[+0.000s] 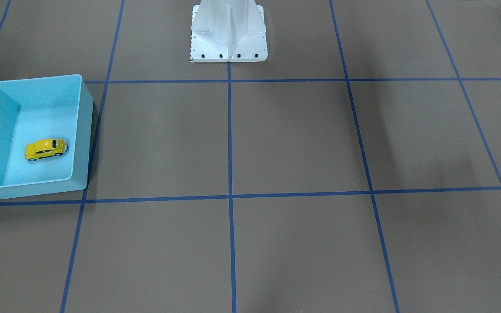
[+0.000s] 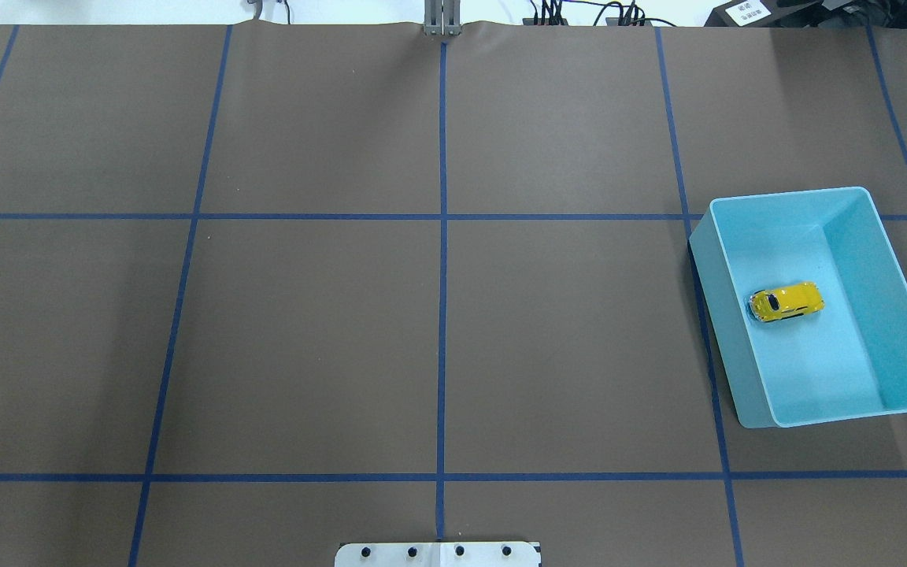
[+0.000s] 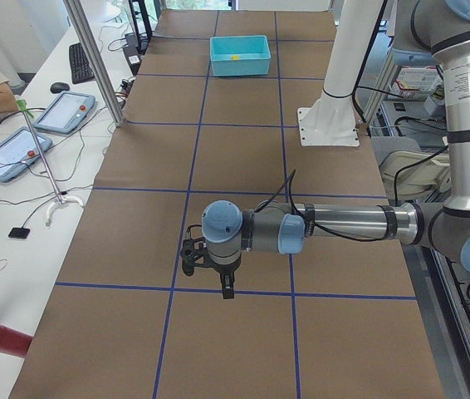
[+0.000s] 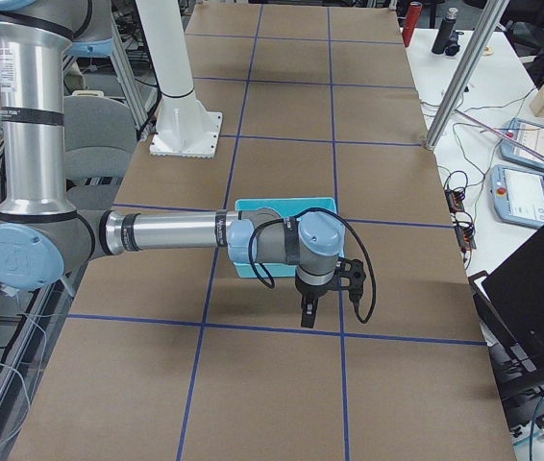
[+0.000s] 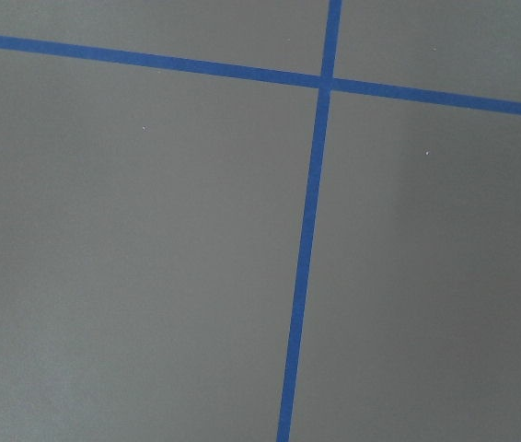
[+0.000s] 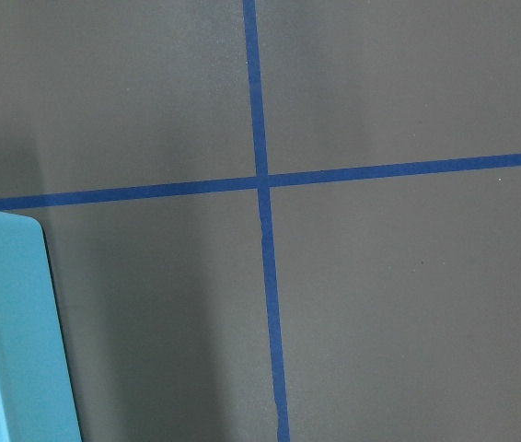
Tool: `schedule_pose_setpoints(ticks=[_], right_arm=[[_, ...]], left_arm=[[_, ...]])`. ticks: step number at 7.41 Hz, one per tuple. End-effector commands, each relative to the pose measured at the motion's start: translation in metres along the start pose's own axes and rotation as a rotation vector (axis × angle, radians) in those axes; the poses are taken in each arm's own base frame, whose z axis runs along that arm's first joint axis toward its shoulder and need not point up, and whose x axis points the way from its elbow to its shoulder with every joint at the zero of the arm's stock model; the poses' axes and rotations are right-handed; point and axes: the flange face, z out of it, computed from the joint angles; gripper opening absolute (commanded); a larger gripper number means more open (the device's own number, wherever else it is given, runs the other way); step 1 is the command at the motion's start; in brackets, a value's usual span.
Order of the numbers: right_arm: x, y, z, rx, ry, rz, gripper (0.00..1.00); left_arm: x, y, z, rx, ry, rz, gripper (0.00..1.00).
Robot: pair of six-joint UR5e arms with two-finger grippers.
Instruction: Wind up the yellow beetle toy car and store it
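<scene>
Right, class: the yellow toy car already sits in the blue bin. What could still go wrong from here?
1. The yellow beetle toy car lies loose on the floor of the light blue bin; if still wound, it might roll into a wall.
2. The right gripper hangs near the bin; a low sweep from there could clip the rim and shift it.

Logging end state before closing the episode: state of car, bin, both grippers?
light blue bin: upright, open top.
yellow beetle toy car: upright on its wheels, on the bin's floor.
left gripper: above the table; open or shut unclear.
right gripper: above the table near the bin; open or shut unclear.
</scene>
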Motion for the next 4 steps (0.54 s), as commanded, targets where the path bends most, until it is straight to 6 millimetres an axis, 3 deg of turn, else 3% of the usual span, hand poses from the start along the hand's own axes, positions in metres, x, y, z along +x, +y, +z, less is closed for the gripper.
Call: schedule_pose_setpoints(ticks=[1, 4], right_arm=[[0.0001, -0.0002, 0.0002, 0.0, 0.0, 0.0, 1.0], [-0.0004, -0.0029, -0.0003, 0.001, 0.001, 0.001, 1.0]], left_arm=[[0.0001, 0.0, -0.0001, 0.0, 0.0, 0.001, 1.0], [0.0001, 0.0, -0.0001, 0.0, 0.0, -0.001, 1.0]])
